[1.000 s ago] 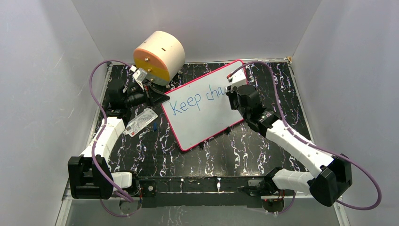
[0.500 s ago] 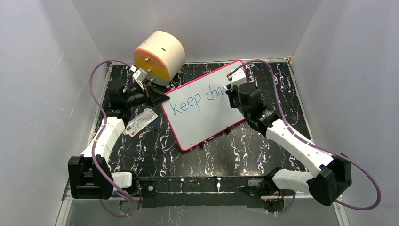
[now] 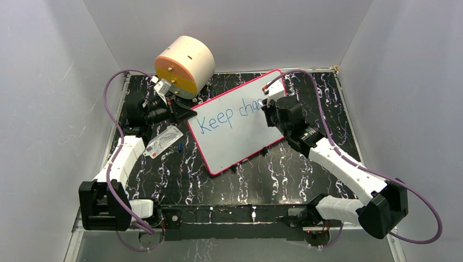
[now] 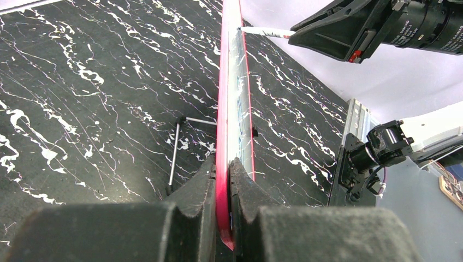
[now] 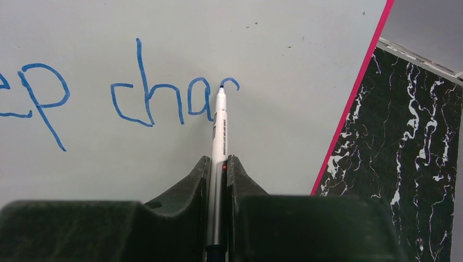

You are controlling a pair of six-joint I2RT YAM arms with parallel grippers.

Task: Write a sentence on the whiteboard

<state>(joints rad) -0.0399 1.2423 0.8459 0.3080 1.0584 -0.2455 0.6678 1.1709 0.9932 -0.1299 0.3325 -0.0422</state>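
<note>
The whiteboard, white with a pink-red border, lies tilted at the table's middle. Blue handwriting on it reads "Keep cha" plus the start of one more letter; in the right wrist view the handwriting shows as "ep cha" with a small arc. My left gripper is shut on the board's left edge. My right gripper is shut on a white marker, whose blue tip touches the board at the last stroke. The marker also shows in the left wrist view.
A cream and orange cylinder stands at the back left, just behind my left gripper. A small white printed card lies left of the board. A thin metal stand on the black marbled table props up the board from behind.
The marker tip has moved slightly left along the line and added a small arc after "cha". The left arm and board have not moved.
</note>
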